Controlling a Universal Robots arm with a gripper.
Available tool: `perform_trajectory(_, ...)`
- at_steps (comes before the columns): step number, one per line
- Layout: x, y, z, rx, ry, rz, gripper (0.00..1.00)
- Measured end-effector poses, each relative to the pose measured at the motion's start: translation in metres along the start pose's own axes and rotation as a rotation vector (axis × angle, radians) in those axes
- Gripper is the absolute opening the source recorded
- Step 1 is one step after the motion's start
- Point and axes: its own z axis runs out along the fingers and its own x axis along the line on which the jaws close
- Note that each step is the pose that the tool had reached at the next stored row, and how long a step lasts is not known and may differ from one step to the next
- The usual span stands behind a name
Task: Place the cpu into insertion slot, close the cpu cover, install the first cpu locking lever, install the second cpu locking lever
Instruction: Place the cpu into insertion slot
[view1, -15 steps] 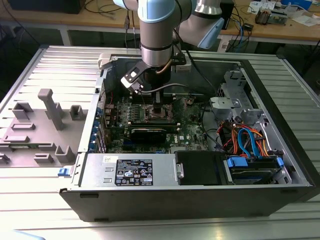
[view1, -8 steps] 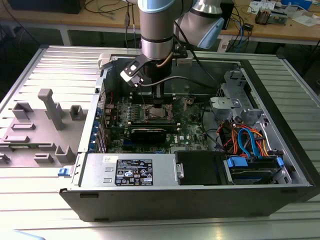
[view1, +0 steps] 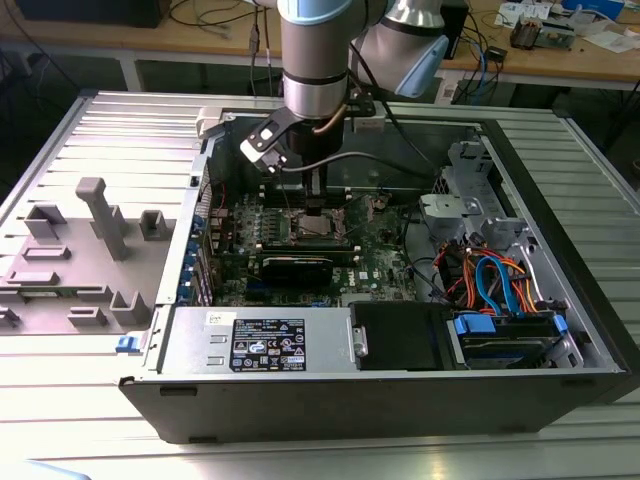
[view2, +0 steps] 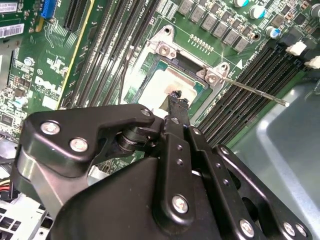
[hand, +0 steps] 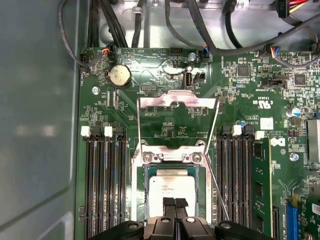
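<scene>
While the cpu (hand: 172, 189) already lies flat in the slot (hand: 201, 200), the rest of the job looks undone. In the first wrist view the chip's dull silver top sits square inside the socket's rim, apparently seated, so I judge the first step finished or very nearly so.

The hand (hand: 174, 202) is right over it. Its two black fingers are pressed together with nothing showing between them, and their tips are at the chip's near edge, touching it or just above; I cannot tell which. In the second wrist view the hand (view2: 175, 97) points down at the same pale square.

The cover (hand: 177, 102) is not closed – it stands swung back on the far side of the slot, its cut-out framing bare board (hand: 245, 100) behind. A lever (hand: 215, 165) runs free along one side of the socket, not hooked down, and the other lever (hand: 138, 125) stands loose along the opposite side. So three steps remain by my reading: cover, then both levers.

In the exterior view the hand (view1: 318, 212) reaches into the far middle of the open case (view1: 400, 390), which rests on the slatted counter (view1: 600, 160).
</scene>
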Motion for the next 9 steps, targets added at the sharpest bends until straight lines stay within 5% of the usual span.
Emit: perform_trajectory(9, 0.0, 0.0014, 0.0011, 0.0003, -0.0003, 0.0, 0.11)
